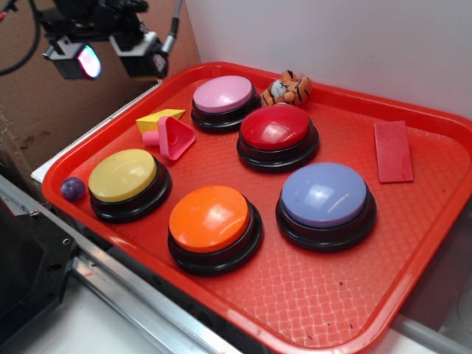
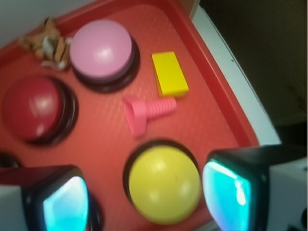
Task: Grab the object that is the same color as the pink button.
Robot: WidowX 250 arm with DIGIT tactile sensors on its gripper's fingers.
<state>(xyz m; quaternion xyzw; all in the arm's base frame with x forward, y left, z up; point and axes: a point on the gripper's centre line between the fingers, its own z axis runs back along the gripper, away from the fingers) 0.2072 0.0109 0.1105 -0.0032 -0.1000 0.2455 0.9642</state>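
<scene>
Exterior view: large red textured plastic tray [image 1: 413, 251] carries everything, probably to keep the lot within reach. Landmark is the big round pale-pink dome button on a black base [image 1: 223, 95], at the tray's far side. Just beside it toward the near-left rim lies the small pink plastic triangular piece with a round peg [image 1: 171, 137], tipped on its side, hollow face outward, clear of neighbours. A small yellow wedge block [image 1: 160, 118] lies just behind the piece. Black gripper [image 1: 110, 55] hovers high, left of the button, well apart from the piece, jaws spread wide, holding nothing; it looks not yet committed to a descent.
</scene>
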